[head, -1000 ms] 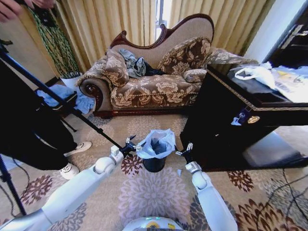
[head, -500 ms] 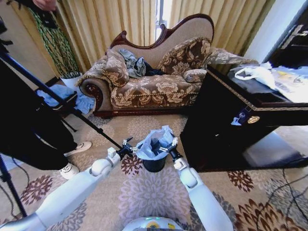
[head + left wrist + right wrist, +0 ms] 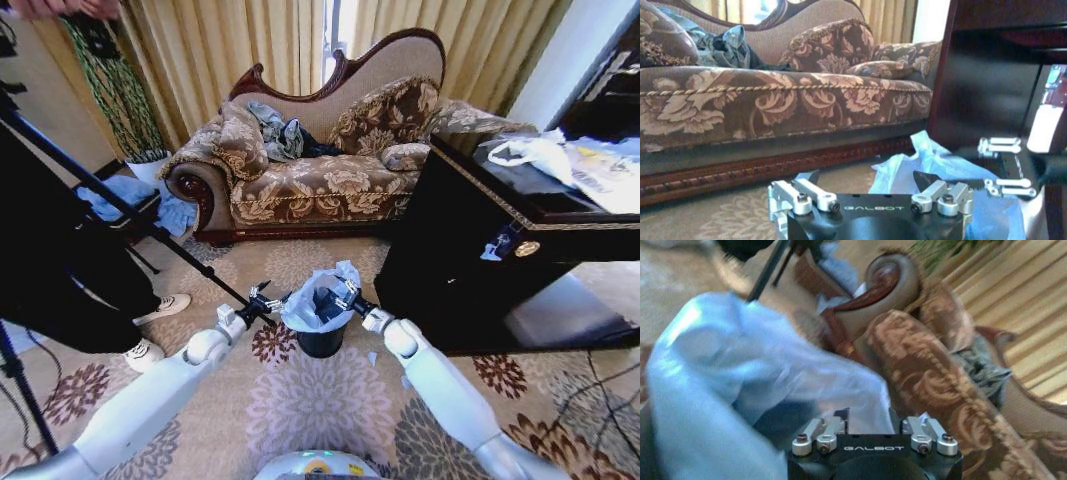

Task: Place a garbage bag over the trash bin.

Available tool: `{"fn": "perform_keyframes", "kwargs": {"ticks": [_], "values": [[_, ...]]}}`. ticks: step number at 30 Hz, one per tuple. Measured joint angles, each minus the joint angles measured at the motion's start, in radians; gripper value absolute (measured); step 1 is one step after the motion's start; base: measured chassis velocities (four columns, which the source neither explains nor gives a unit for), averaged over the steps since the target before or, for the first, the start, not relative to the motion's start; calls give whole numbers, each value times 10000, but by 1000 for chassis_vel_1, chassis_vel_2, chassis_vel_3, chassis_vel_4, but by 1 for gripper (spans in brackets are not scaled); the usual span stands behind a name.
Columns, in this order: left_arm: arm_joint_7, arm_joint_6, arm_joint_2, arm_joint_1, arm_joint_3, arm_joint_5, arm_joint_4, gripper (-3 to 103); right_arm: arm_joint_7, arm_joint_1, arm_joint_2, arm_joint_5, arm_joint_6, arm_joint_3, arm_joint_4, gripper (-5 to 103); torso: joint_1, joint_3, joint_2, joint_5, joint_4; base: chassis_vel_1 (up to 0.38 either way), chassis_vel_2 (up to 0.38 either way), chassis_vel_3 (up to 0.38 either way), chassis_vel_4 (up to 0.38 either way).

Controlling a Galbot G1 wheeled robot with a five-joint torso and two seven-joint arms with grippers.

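Landmark: the trash bin (image 3: 320, 341) is standing on the patterned carpet (image 3: 320, 410), in front of the sofa (image 3: 300, 180) and just beside the dark cabinet (image 3: 480, 260); everything below is placed against it.
Garbage bag: the garbage bag (image 3: 322, 297) is sitting in the bin's mouth, bunching up above the rim, its edge already hanging down the upper outside.
Left pincer: the left pincer (image 3: 268, 303) is hovering just beside the bin on its left side, jaws standing wide apart, close against the bag's edge, gripping nothing that I can see.
Left wrist check: the left pincer (image 3: 867, 181) is showing both fingers splayed with the bag (image 3: 933, 170) rising just beyond them, and the right pincer (image 3: 1003, 167) is reaching in from the cabinet side.
Right pincer: the right pincer (image 3: 345, 296) is over the bin's right rim, down among the plastic; whether it is pinching the film or sitting apart from it, I cannot tell.
Right wrist check: the bag (image 3: 733, 375) is billowing right in front of that arm's fingers.
Step in hand: I judge this as working the bag's mouth open over the rim.
Next move calls for: a firm hold on opposite edges, then drawing them outward and down around the rim.
Hidden: the bin's rim is buried under plastic, and the bag's depth inside is not visible.
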Motion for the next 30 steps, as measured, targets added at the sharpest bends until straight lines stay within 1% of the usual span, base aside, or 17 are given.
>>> {"fn": "perform_keyframes", "kwargs": {"ticks": [2, 5, 6, 8, 9, 11, 14, 15, 16, 19, 21, 24, 30], "values": [[5, -22, -40, 0, -9, 4, 18, 97, -95, 77, -69, -1, -54, -88, -31, 38, 0, 0, 0, 1, 1, 0, 0, 0, 0], [28, -75, -169, -1, -56, 25, 40, 97, -421, 340, -332, -194, -247, -441, -84, 22, 0, 0, 0, 0, 3, 0, 0, 0, 0], [36, -87, -209, -5, -67, 29, 43, 97, -459, 402, -386, -434, -244, -485, -148, 16, 0, 0, 0, 0, 4, 0, 0, 0, 0], [42, -89, -227, -9, -70, 29, 45, 97, -496, 425, -405, -597, -218, -476, -173, 16, 0, 0, 0, 0, 4, 0, 0, 0, 0], [65, -95, -260, -20, -76, 30, 44, 97, -632, 444, -431, -943, -144, -377, -184, 11, 0, 0, 0, 0, 3, 0, 0, 0, 0], [109, -107, -280, -49, -75, 27, 44, 97, -806, 444, -540, -1297, -106, -203, -116, 2, 0, 0, 0, 0, 3, 0, 0, 0, 0], [137, -127, -292, -87, -52, 27, 44, 97, -901, 429, -656, -1412, -133, -131, -9, 1, 0, 0, 0, -2, 3, 0, 0, 0, 0], [159, -132, -301, -140, -9, 16, 46, 97, -1144, 381, -786, -1538, -175, -1, 122, 0, 0, 0, 0, -1, 4, 0, 0, 0, 0], [159, -132, -301, -140, -9, 16, 46, 97, -1144, 381, -786, -1538, -175, -1, 122, 0, 0, 0, 0, -1, 4, 0, 0, 0, 0], [196, -136, -327, -320, 154, 4, 156, 97, -1636, 91, -1076, -1695, -223, 287, 374, 0, 0, 0, 0, 0, 2, 0, 0, 0, 0], [198, -137, -333, -338, 176, 4, 176, 97, -1676, 53, -1104, -1700, -225, 310, 395, 0, 0, 0, 0, 0, 2, 0, 0, 0, 0], [216, -155, -411, -386, 309, 26, 321, 97, -1960, -248, -1292, -1793, -175, 431, 444, 0, 0, 0, 0, 0, 2, 0, 0, 0, 0], [220, -167, -468, -324, 319, 33, 361, 97, -2180, -526, -1335, -1916, -54, 400, 444, 0, -1, 0, 0, -1, 3, 0, 0, 0, 0]]}}
